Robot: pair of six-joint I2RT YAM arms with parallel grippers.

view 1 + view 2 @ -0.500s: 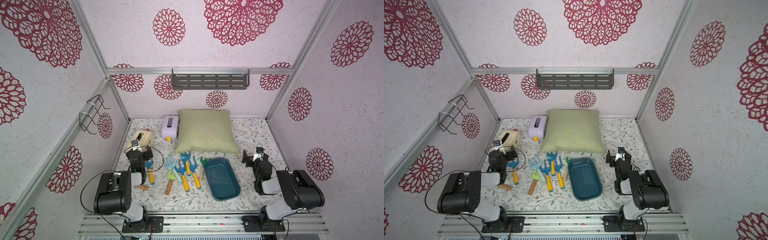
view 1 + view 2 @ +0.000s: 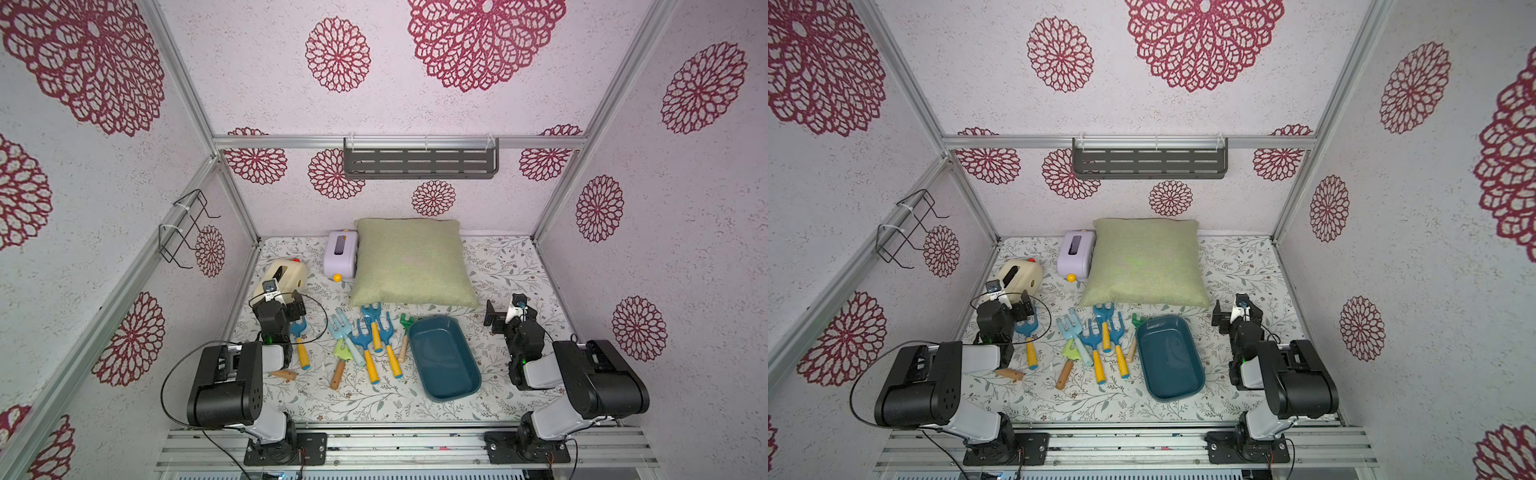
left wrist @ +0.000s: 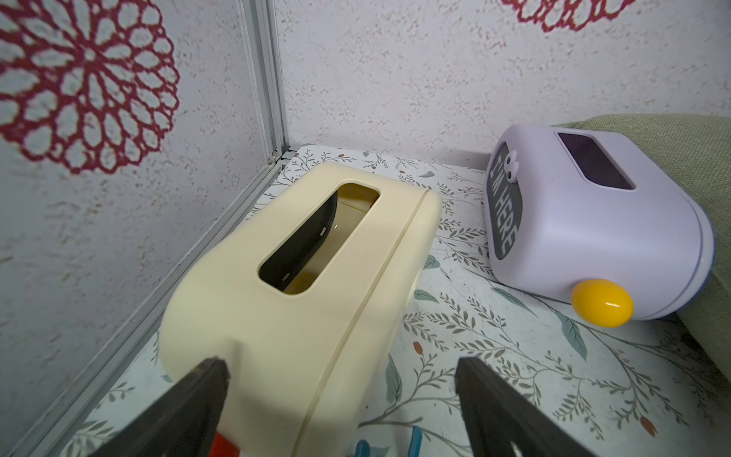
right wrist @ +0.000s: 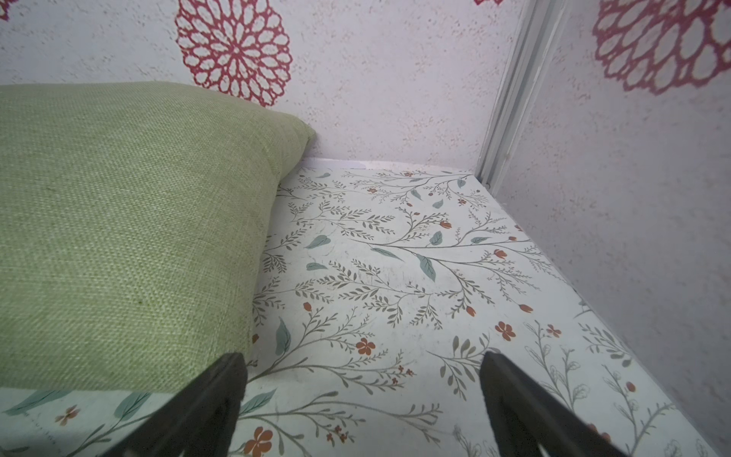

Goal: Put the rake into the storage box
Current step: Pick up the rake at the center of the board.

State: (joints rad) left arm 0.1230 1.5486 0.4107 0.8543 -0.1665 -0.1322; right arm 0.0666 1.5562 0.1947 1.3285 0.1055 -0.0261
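Rakes (image 2: 360, 337) lie in a bunch on the flowery mat (image 2: 498, 270), low in the middle of both top views. Most have blue heads and yellow handles. One is light blue (image 2: 338, 324). A green one (image 2: 406, 321) with a wooden handle lies just beside the left side of the storage box (image 2: 444, 361). Their prongs point up the frame, toward a big green pillow (image 2: 411, 262), and one blue head reaches right up to the pillow's lower edge. A little green shovel (image 2: 343, 353) lies in the bunch too. One more blue rake (image 2: 302, 351) lies apart from the others, further left, just beside the left arm. None of them is in the box.

The storage box is a dark blue tub. It sits on the mat just right of the bunch.

The left claw (image 3: 340, 370) is spread wide and holds nothing. It sits at the lower left of the top views, right in front of a cream case (image 2: 282, 274). The right claw (image 4: 363, 358) is spread wide too, with only bare mat between its fingers. It sits at the lower right, a little way right of the box.

A purple case (image 2: 341, 253) stands just left of the pillow. A grey shelf (image 2: 419, 162) hangs on the back wall, and a black wire rack (image 2: 183, 228) hangs on the left wall.
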